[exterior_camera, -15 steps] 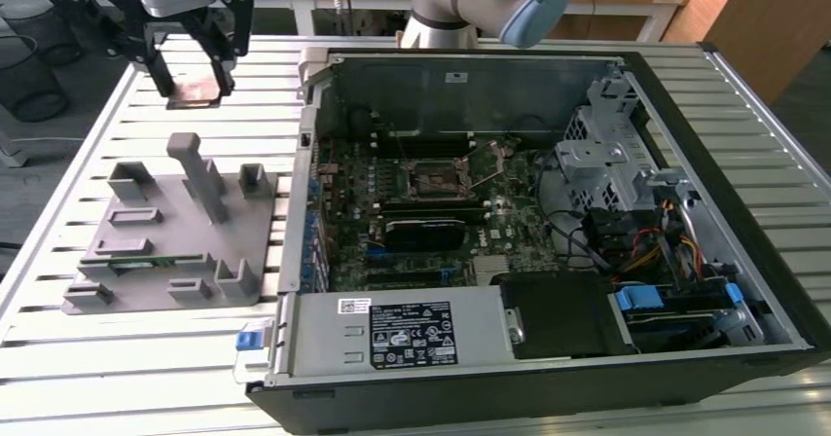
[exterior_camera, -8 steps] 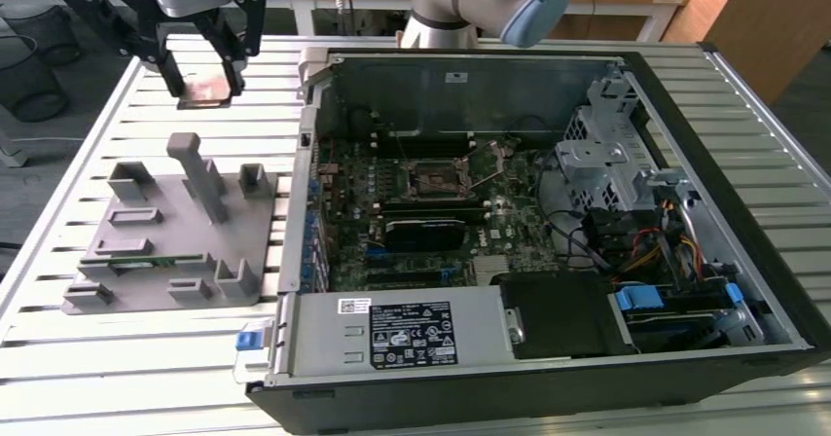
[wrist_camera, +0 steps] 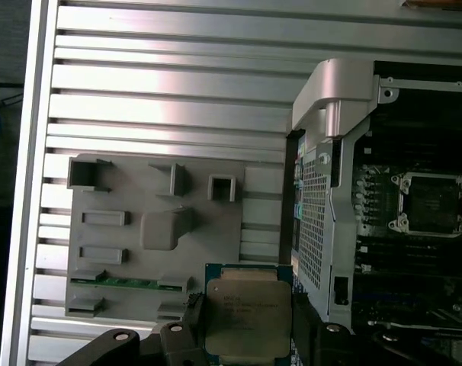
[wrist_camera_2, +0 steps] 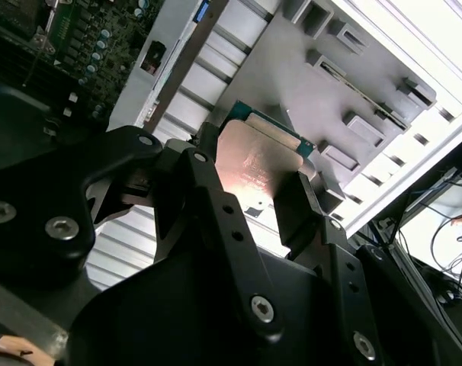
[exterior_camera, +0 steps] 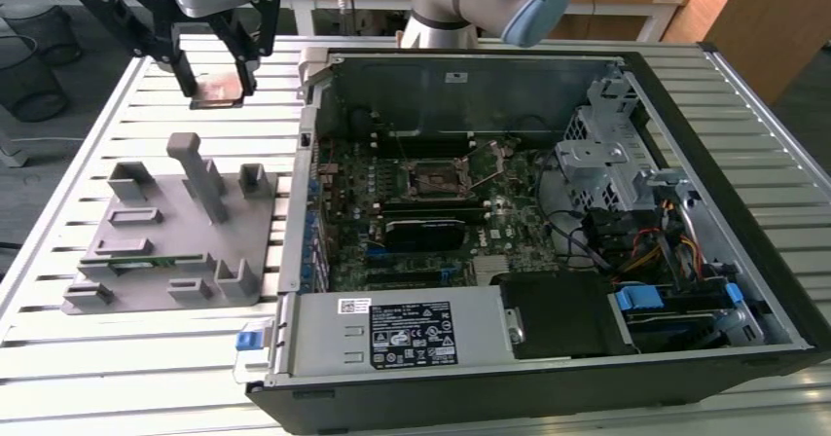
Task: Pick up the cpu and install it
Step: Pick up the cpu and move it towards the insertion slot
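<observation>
**Exterior view, near to far.** Closest to you is the open computer case point(exterior_camera: 546, 397), with its power supply point(exterior_camera: 389, 334) along the near wall. Beyond that lies the motherboard point(exterior_camera: 350, 193), and near its middle is the CPU socket point(exterior_camera: 435, 178), which looks unoccupied. At nine o'clock from the case, a grey parts fixture point(exterior_camera: 143, 251) rests on the slatted table point(exterior_camera: 130, 358). A green memory stick point(exterior_camera: 130, 258) sits in one of the fixture's near slots.

Higher up, at about ten o'clock from the socket, your gripper point(exterior_camera: 216, 78) hangs above the fixture's edge on the side toward the case. Its fingers point(wrist_camera_2: 299, 206) are clamped on opposite edges of the cpu point(exterior_camera: 217, 91). In both wrist views the chip is held flat with its metal top facing the cameras, lifted clear of the fixture below.

**Progress.** Judge the pick-up as done, since the cpu is in the grasp and off its holder. Installation is not yet done. The chip is outside the case, well apart from the socket, and has not been seated.
</observation>
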Controlling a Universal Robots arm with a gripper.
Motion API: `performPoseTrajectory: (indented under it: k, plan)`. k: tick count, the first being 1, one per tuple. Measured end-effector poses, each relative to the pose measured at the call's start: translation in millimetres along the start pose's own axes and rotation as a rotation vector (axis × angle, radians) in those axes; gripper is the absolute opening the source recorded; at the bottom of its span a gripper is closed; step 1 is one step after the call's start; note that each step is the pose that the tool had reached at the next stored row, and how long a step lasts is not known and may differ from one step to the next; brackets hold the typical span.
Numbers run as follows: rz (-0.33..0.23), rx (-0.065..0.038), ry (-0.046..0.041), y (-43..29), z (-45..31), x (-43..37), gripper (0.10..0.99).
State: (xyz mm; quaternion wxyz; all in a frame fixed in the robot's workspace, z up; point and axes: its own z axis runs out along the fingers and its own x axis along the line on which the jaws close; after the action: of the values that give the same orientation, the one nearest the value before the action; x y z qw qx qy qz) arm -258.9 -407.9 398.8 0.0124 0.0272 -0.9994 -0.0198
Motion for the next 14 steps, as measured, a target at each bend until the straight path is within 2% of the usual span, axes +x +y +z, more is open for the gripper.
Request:
performPoseTrajectory:
  k: [14]
  plan:
    - [0.0,0.0,0.0002,-1.0,-0.5,-19.0,0.541]
